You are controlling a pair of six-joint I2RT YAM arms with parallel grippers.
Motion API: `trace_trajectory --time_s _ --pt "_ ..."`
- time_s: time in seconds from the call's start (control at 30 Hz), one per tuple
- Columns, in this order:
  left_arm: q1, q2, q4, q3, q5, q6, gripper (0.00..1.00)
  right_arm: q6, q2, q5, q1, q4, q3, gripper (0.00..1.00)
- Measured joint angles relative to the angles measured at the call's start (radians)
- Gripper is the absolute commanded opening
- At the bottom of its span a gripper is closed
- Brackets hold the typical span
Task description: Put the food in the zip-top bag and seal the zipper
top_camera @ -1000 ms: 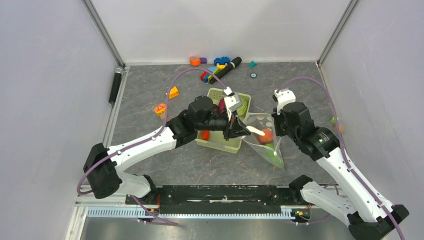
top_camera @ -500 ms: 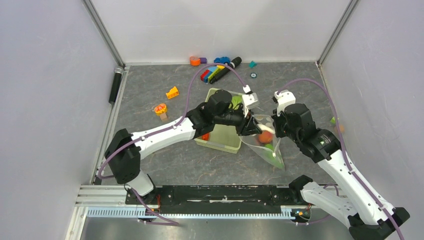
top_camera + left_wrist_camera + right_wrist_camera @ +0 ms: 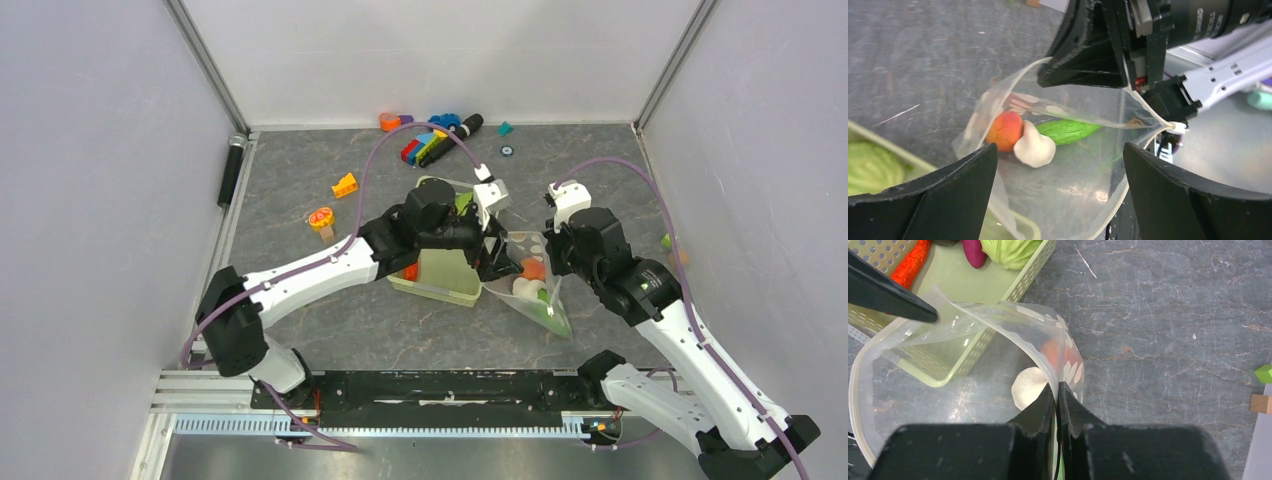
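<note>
At the middle of the tabletop (image 3: 300, 190), the zip-top bag (image 3: 1083, 175) is held open beside the basket (image 3: 1023, 282), with the peach (image 3: 1005, 131), white piece (image 3: 1034, 147) and cucumber (image 3: 1068, 131) inside. Its rim is pinched by the right claw (image 3: 1055, 390), jaws nearly closed on the film; the left claw (image 3: 1059, 150) is spread wide at the mouth. Should that thin pinch slip, the mouth would likely collapse — and the cabbage (image 3: 1010, 250), eggplant (image 3: 973, 252) and carrot (image 3: 910, 262) in the basket would be blocked.

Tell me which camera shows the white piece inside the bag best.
The left wrist view: the white piece lies unobstructed inside the zip-top bag, touching the orange peach. The top external view shows it only as a small pale blob. In the right wrist view, the right gripper and bag film partly hide it.
</note>
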Motion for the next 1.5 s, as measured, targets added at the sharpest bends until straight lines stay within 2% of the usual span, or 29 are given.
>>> trace_trajectory --time_s 0.1,0.37,0.7,0.93,1.5 --pt "0.0 -0.05 -0.023 -0.01 -0.103 -0.025 1.0 0.0 0.0 0.007 0.0 0.0 0.0 0.1" --pt "0.023 -0.089 -0.134 -0.012 -0.502 -0.171 1.0 0.0 0.0 0.018 0.0 -0.001 0.0 0.1" --pt "0.135 0.08 -0.264 0.002 -0.789 -0.388 1.0 0.0 0.0 0.023 0.0 -0.001 -0.001 0.11" --pt "0.166 0.192 -0.332 0.053 -0.908 -0.562 1.0 0.0 0.0 0.024 0.0 0.0 -0.014 0.11" --pt "0.181 0.305 -0.406 0.104 -1.096 -0.92 0.99 0.0 -0.01 0.033 0.0 -0.001 -0.016 0.11"
